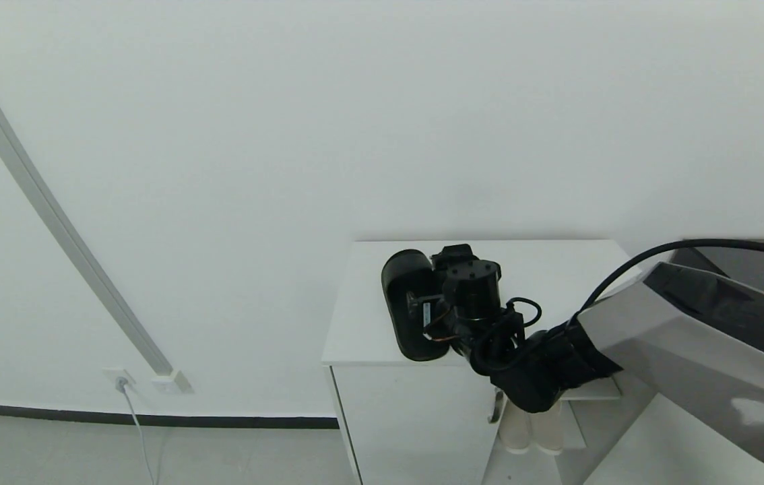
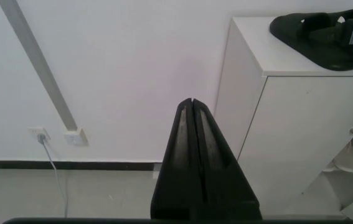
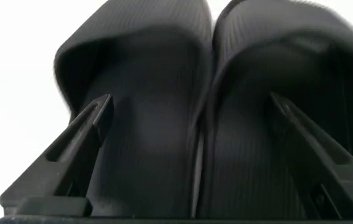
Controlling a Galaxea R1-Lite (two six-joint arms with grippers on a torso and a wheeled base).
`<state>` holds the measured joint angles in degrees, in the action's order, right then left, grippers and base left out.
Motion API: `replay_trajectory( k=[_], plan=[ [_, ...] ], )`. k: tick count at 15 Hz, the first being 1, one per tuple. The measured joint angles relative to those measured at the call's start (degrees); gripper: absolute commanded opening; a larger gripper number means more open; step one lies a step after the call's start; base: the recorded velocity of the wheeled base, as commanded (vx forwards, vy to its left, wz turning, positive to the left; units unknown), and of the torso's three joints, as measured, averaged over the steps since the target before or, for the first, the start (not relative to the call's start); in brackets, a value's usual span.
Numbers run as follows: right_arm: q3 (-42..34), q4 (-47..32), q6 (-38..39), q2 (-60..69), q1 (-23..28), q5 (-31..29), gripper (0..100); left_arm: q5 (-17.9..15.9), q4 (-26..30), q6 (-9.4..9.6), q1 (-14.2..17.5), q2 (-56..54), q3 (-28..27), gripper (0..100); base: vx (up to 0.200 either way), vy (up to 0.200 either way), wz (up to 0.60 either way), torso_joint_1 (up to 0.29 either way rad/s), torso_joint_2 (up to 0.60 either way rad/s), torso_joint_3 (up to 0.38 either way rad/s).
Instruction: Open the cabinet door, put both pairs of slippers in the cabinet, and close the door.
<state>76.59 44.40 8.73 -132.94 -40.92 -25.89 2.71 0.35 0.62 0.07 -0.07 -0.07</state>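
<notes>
A pair of black slippers point(image 1: 409, 306) lies on top of the white cabinet point(image 1: 355, 316); in the left wrist view the black slippers point(image 2: 316, 34) rest near the top's front edge. My right gripper point(image 1: 446, 296) is down over them, open, its two fingers point(image 3: 86, 140) spread above the ribbed straps of both black slippers point(image 3: 164, 124). Whether the fingers touch them is unclear. The cabinet's right side stands open, and a pale pair of slippers point(image 1: 530, 428) sits on a shelf inside. My left gripper point(image 2: 192, 109) is shut and empty, low and left of the cabinet point(image 2: 288, 124).
The left cabinet door point(image 1: 416, 424) is closed, with a handle point(image 1: 495, 407) at its edge. A slanted cable duct point(image 1: 52, 215) runs down the wall to a socket with a plugged cord point(image 1: 122, 384). Open floor lies left of the cabinet.
</notes>
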Motion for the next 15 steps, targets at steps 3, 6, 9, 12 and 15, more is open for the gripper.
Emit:
replay_trajectory(
  k=[3,6,9,12,15],
  plan=[
    [0.8,0.0,-0.9,-0.9,0.3,-0.2,0,0.0,0.0,-0.02,0.0,0.0,0.0,0,0.000,0.000,0.00,0.000,0.00,0.000],
    [1.1,0.1,-1.0,-1.5,0.3,-0.2,0,0.0,0.0,0.00,0.0,0.0,0.0,0,0.000,0.000,0.00,0.000,0.00,0.000],
    [0.7,0.6,-1.0,-1.2,0.4,-0.2,0,0.0,0.0,-0.05,0.0,0.0,0.0,0,0.000,0.000,0.00,0.000,0.00,0.000],
    [-3.2,0.7,-1.0,2.5,0.4,0.3,0,0.1,0.0,-0.09,0.0,0.0,0.0,0,0.000,0.000,0.00,0.000,0.00,0.000],
    [-13.5,2.4,-1.2,11.8,0.4,5.7,0,0.0,0.0,-0.02,0.0,0.0,0.0,0,0.000,0.000,0.00,0.000,0.00,0.000]
  ],
)
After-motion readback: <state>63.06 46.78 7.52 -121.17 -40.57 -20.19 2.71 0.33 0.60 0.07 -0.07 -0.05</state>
